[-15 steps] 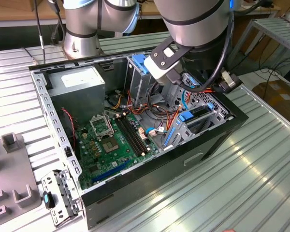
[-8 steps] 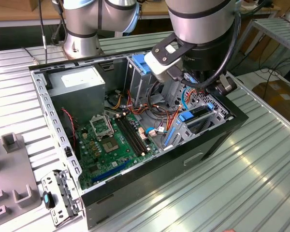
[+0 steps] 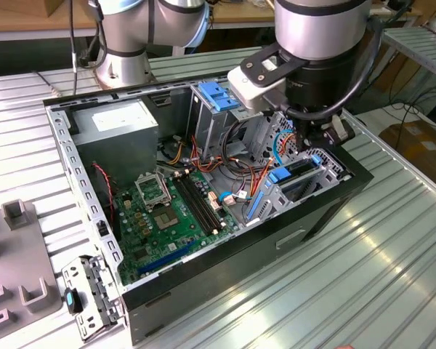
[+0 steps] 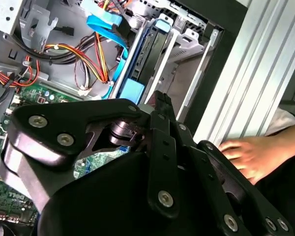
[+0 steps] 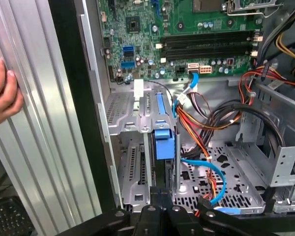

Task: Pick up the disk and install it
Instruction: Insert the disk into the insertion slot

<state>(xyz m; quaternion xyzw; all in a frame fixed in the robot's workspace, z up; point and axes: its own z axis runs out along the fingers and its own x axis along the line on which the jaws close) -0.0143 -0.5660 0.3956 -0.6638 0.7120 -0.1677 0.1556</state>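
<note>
The disk stands on edge in the metal drive cage at the corner of the open computer case on the exterior view's right. Bright blue rails frame it, and its dark edge shows between them in the second wrist view. In the first wrist view, a blue tab caps the disk in its slot. My gripper hangs just above the cage. Its fingertips sit together near the blue tab, with nothing seen between them. The gripper is shut.
A person's hand rests on the ribbed table beside the case, the same hand showing in the first wrist view. Loose cables, the motherboard, a grey power-supply box and a light-blue latch plate crowd the case.
</note>
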